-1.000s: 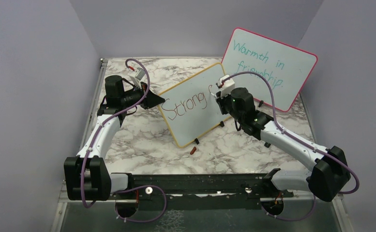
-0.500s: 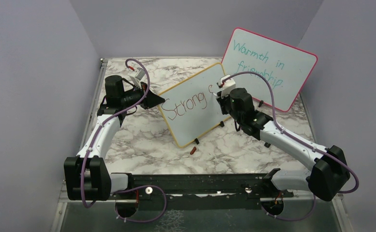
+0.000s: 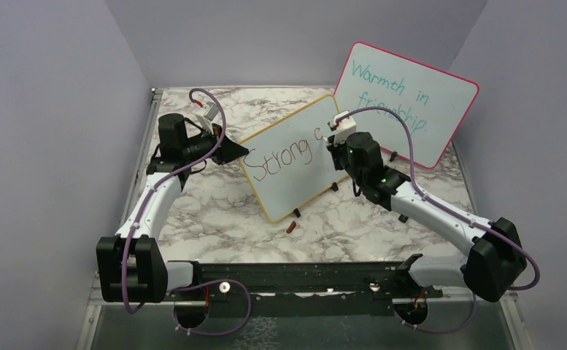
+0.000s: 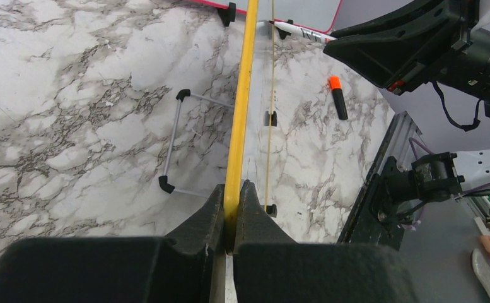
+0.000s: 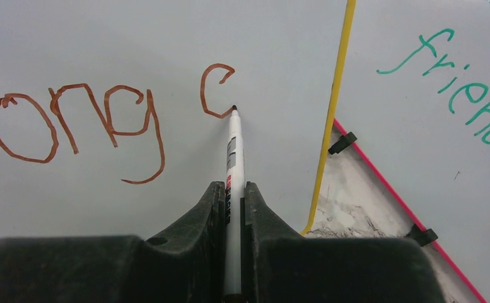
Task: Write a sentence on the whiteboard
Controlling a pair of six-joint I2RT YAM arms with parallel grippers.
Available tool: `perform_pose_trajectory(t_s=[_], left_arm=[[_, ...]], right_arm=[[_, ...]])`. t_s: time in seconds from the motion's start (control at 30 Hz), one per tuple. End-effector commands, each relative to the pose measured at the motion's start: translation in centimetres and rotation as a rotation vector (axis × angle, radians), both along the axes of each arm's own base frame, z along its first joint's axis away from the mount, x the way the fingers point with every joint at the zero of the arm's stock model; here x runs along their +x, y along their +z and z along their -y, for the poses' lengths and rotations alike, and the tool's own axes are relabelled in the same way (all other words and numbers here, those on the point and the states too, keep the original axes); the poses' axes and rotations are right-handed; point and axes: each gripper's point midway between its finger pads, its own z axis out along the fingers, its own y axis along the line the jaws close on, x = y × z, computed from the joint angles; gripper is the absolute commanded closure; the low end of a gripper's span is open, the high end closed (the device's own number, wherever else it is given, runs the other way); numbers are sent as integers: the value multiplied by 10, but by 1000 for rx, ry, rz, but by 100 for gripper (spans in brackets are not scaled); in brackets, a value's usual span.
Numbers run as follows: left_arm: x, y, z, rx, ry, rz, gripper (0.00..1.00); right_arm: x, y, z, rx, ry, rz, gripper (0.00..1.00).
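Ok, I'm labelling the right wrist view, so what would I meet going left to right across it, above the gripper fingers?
The letters "ong" → the unfinished curved stroke → the marker → the yellow frame of the whiteboard → the teal writing on the pink-framed board.

Whiteboard (image 3: 287,182) centre; second board (image 3: 390,80) behind-right; cap (image 3: 290,227) before whiteboard.

Smooth glossy whiteboard (image 5: 103,50); white plastic marker (image 5: 233,158). Marble-look smooth bench (image 4: 72,95). Matt grainy black plastic left tool (image 4: 233,189).
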Motion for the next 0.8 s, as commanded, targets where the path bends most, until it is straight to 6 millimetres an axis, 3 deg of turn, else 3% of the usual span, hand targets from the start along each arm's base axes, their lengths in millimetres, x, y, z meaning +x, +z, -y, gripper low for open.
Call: perform_pose_trajectory(t_s=[0.0,0.47,0.77], left_arm=[[12,-37,-16,138,82,-16,100],[13,-37,-17,140,83,-16,100],[13,-37,-16,140,83,-14,100]], right_arm=[[13,16,-5,23,-16,61,99],[14,36,-21,67,57,101,99],[15,38,-20,64,48,104,99]])
